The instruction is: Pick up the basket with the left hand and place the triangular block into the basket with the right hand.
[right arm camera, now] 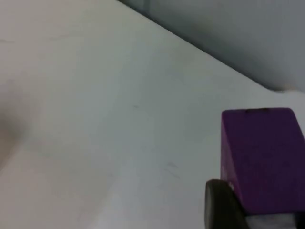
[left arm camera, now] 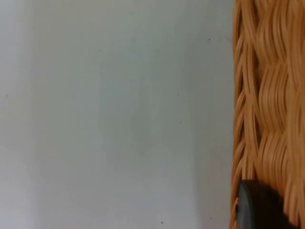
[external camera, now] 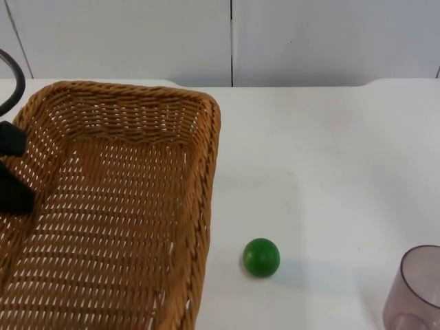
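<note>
Gripping the basket (external camera: 117, 206) at its left rim, the left gripper (external camera: 10, 175) holds it; the right gripper (right arm camera: 248, 210) clasps the purple block (right arm camera: 262, 157), somewhere to the basket's right.

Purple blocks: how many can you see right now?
1: a purple block beside the right gripper's fingertip in the right wrist view. Others may be hidden outside the views.

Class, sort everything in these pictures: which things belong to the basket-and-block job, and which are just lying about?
Job:
wicker basket, at the left tool
purple block, at the right tool's fingertip

Lying about:
green ball, on the table beside the basket
translucent cup
</note>
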Controlling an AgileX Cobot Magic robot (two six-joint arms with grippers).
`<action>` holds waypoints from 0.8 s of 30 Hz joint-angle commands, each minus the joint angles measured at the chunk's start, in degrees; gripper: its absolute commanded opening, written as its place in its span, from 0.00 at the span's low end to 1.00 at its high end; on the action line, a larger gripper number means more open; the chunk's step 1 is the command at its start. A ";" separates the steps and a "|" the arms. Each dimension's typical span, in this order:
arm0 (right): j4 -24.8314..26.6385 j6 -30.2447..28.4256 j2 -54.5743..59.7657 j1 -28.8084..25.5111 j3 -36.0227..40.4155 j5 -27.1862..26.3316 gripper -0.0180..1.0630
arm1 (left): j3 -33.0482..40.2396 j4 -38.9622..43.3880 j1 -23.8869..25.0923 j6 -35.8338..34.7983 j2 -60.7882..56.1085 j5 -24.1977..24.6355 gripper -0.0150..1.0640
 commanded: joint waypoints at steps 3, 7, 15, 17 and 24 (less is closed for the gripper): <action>3.45 -3.32 -2.36 7.66 -0.09 0.33 0.02 | 0.04 -1.62 0.07 0.91 -0.36 1.62 0.01; 3.51 -5.32 -2.70 13.82 2.45 0.33 0.02 | 0.04 -0.46 0.07 0.91 -0.36 2.01 0.01; 4.21 -5.94 -3.64 23.73 14.39 -0.87 0.02 | 0.04 -0.34 0.07 0.91 -0.36 2.95 0.01; 4.45 -5.81 -3.64 26.82 18.39 -4.23 0.02 | 0.04 -0.34 0.07 0.91 -0.36 3.07 0.01; 5.97 -5.81 -3.64 29.39 27.33 -17.34 0.02 | 0.04 -0.34 0.07 0.91 -0.36 3.07 0.01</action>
